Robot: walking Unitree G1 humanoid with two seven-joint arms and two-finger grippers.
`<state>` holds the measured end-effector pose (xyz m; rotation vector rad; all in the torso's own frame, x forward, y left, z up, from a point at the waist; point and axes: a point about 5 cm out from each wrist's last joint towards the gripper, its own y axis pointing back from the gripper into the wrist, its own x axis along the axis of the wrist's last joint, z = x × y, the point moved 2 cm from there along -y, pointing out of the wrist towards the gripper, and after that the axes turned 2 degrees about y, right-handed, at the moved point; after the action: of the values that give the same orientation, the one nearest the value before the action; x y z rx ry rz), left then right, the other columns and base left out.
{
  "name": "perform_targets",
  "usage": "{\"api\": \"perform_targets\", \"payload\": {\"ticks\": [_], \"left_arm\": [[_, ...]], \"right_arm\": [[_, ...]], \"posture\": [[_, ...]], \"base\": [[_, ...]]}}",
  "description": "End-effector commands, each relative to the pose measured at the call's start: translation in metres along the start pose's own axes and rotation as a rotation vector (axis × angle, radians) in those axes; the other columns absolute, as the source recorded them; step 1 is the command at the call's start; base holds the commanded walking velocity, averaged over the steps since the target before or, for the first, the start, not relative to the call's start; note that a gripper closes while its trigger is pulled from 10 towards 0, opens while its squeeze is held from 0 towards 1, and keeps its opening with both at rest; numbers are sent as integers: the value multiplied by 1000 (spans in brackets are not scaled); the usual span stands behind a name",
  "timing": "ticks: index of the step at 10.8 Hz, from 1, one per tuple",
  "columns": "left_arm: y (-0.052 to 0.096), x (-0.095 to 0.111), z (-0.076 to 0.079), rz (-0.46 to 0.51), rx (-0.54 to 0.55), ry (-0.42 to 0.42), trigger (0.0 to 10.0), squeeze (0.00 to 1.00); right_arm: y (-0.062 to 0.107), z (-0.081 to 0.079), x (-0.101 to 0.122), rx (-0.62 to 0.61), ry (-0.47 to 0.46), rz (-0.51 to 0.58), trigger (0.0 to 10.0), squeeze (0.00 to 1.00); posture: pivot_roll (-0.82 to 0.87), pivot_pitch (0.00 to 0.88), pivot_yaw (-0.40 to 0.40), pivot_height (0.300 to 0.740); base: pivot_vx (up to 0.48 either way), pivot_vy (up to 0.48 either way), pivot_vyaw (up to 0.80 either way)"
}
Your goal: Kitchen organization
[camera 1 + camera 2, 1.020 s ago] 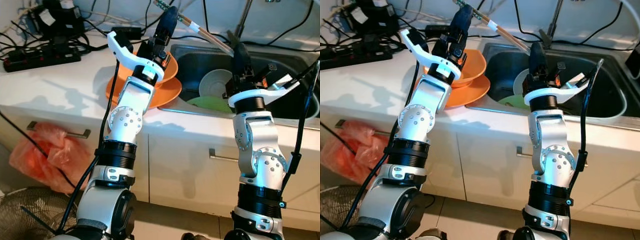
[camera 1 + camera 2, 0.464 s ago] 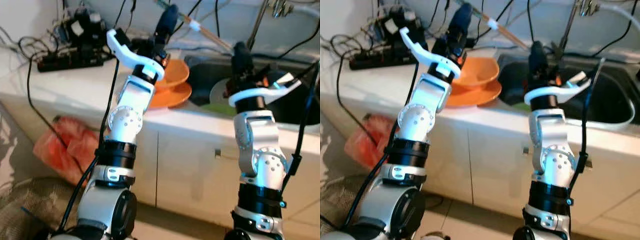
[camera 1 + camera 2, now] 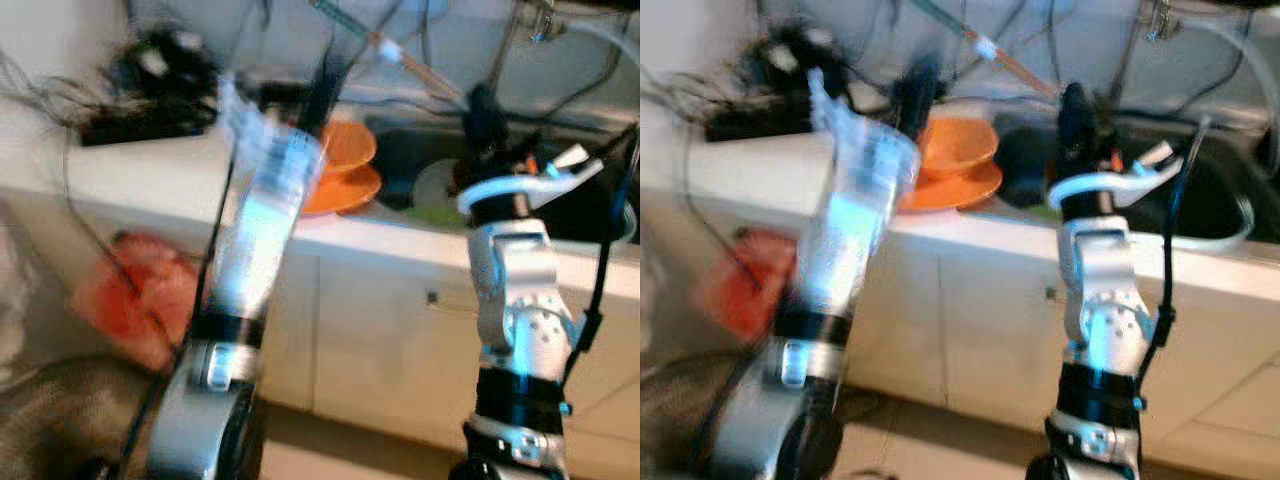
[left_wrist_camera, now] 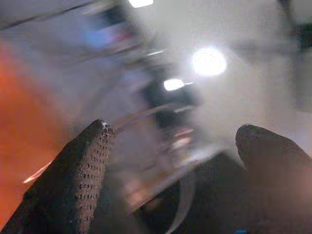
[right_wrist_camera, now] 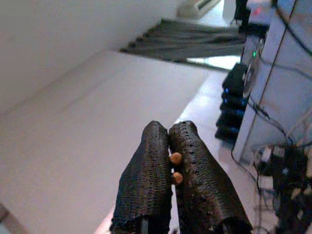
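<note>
My right gripper [image 3: 481, 97] stands raised over the sink's [image 3: 400, 140] near rim. It is shut on a pair of chopsticks [image 3: 420, 70] that slant up and to the left, with a white band near their middle. In the right wrist view the two brown chopstick ends [image 5: 175, 168] show between the closed fingers [image 5: 146, 185]. My left gripper [image 3: 323, 80] is blurred, above an orange bowl [image 3: 348, 148] that sits on an orange plate [image 3: 345, 190]. Seen from the left wrist, the left gripper [image 4: 175, 131] is open with nothing between its fingers [image 4: 83, 170].
A white bowl [image 3: 432, 183] and a green plate [image 3: 435, 212] lie in the sink, below a faucet [image 3: 520, 30]. Power strips and cables [image 3: 150, 70] crowd the counter's back left. A red plastic bag [image 3: 125, 300] hangs on the cabinet front below.
The left arm has gone blurred with motion and its gripper sits a little lower than before. The camera has shifted slightly. The right gripper keeps the chopsticks in the same place.
</note>
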<state>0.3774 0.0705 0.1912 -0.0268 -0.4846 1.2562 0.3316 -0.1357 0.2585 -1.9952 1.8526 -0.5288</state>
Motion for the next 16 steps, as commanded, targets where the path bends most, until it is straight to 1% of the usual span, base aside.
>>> {"api": "perform_targets", "payload": {"ticks": [1, 5, 6, 16], "left_arm": [[-41, -28, 108, 1, -306, 117, 10000, 1000], [-41, -28, 108, 1, -306, 117, 10000, 1000], [-39, -38, 111, -44, -324, 94, 10000, 0], [-39, -38, 111, -44, -324, 94, 10000, 0]], "right_arm": [[7, 3, -27, -13, 0, -91, 10000, 0], [7, 3, -27, -13, 0, -91, 10000, 0], [-5, -7, -13, 26, -72, 0, 10000, 0], [-5, -7, -13, 26, -72, 0, 10000, 0]], "posture": [[60, 151, -54, 740], [60, 151, -54, 740], [62, 0, 0, 740], [62, 0, 0, 740]], "base": [[0, 0, 0], [0, 0, 0], [0, 0, 0], [0, 0, 0]]}}
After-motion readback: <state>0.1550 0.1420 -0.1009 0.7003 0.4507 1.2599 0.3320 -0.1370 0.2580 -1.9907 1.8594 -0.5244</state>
